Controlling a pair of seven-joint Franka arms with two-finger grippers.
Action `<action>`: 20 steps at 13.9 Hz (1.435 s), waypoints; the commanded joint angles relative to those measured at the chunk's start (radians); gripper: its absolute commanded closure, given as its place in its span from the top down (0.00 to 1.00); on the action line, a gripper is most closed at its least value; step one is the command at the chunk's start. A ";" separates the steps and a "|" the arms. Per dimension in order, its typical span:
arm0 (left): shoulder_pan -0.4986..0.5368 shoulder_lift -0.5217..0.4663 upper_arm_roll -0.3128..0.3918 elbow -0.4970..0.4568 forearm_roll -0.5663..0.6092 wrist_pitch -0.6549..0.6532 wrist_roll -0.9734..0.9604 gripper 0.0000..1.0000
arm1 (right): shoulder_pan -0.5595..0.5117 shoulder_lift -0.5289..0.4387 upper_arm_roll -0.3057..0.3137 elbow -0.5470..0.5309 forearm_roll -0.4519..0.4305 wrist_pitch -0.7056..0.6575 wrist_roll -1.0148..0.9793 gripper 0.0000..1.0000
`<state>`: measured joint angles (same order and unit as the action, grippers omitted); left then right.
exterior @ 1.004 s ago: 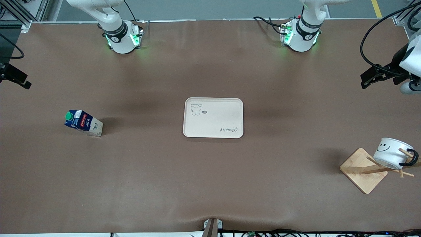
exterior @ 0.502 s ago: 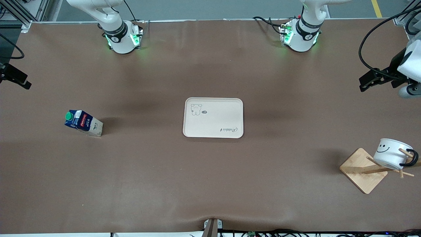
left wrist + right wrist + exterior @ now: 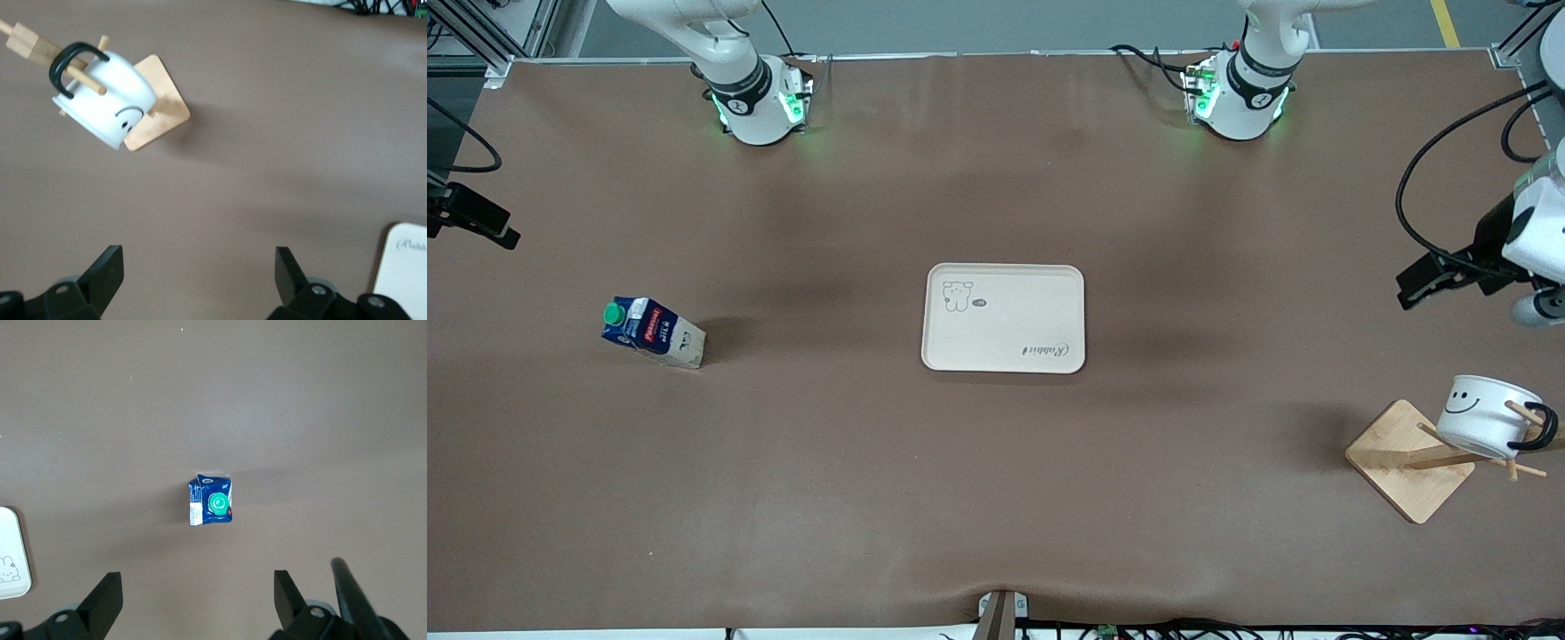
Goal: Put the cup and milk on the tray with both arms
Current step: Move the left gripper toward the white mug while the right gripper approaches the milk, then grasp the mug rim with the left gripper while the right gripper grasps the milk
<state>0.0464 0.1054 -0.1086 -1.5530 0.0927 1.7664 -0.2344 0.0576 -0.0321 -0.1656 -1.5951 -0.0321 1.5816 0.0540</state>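
Cup [image 3: 1485, 416] hangs by its handle on a wooden rack [image 3: 1409, 460] at the left arm's end of the desk [image 3: 996, 498]. Milk [image 3: 654, 332] stands at the right arm's end. Tray [image 3: 1003, 316] lies between them. Left claw [image 3: 198, 280] spread wide over bare desk near the rack. Right claw [image 3: 197, 600] spread wide above the milk.

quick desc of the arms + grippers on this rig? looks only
Two white arms with black joint bands; the bases glow green at the collar. Black cables loop along the left arm. Left gripper and right gripper are black, each with two flat wedge fingers and silver screws at the finger roots.
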 commanded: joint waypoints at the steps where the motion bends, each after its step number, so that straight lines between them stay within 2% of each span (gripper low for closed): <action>1: 0.023 -0.026 -0.002 -0.080 0.019 0.099 -0.016 1.00 | 0.001 0.029 0.000 0.026 0.012 -0.008 0.012 1.00; 4: 0.043 -0.044 0.000 -0.155 0.030 0.180 -0.016 1.00 | 0.002 0.034 0.000 0.024 0.011 -0.005 0.015 1.00; 8: 0.096 -0.107 -0.002 -0.381 0.036 0.445 -0.016 1.00 | -0.001 0.050 0.000 0.026 0.011 -0.005 0.015 1.00; 10: 0.125 -0.133 -0.005 -0.467 0.035 0.533 -0.057 1.00 | 0.002 0.079 0.000 0.026 0.009 -0.009 0.015 1.00; 14: 0.130 -0.148 -0.023 -0.512 0.036 0.551 -0.198 1.00 | 0.004 0.089 0.001 0.044 0.001 -0.006 0.009 1.00; 20: 0.167 -0.136 -0.023 -0.570 0.039 0.703 -0.171 1.00 | 0.001 0.133 0.001 0.046 0.003 -0.005 0.006 1.00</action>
<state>0.1854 -0.0160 -0.1235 -2.0928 0.1078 2.4048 -0.4124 0.0592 0.0770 -0.1647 -1.5780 -0.0319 1.5866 0.0539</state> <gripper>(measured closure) 0.000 0.000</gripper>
